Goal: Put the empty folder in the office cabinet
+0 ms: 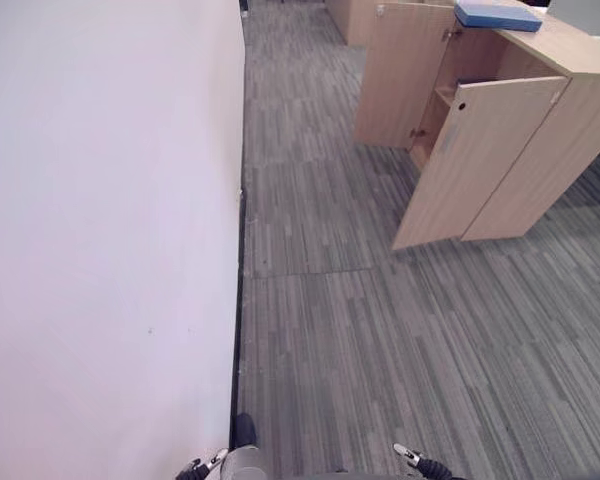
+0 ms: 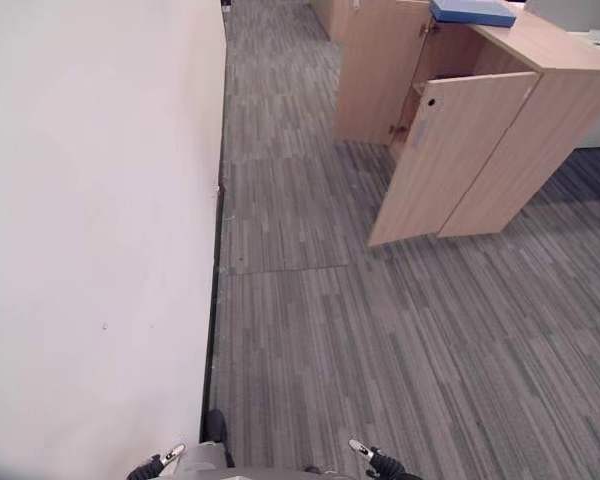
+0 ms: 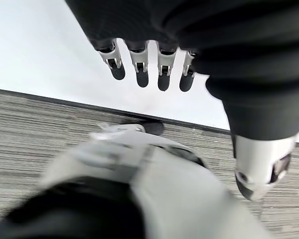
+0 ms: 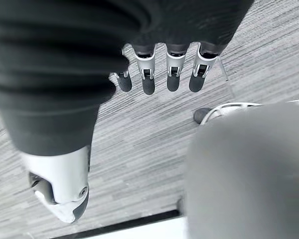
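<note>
The blue folder [image 1: 498,14] lies flat on top of the office cabinet [image 1: 570,50], at its far end, not yet inside. Cabinet stands w/ both doors swung open; near door [image 1: 475,160] angles out over the grey carpet [image 1: 380,330], and a shelf [image 1: 445,95] shows in the gap behind it. Left robot hand [image 3: 154,64] hangs low, well short of the cabinet, fingers straight and loose, holding nothing; right robot hand [image 4: 159,69] likewise, relaxed and empty. White wall [image 1: 100,240] runs along the side opp. the cabinet. Likely risks: approaching too tight could clip the near door's edge and swing it shut; a one-sided grab could slide the folder off the far end.
</note>
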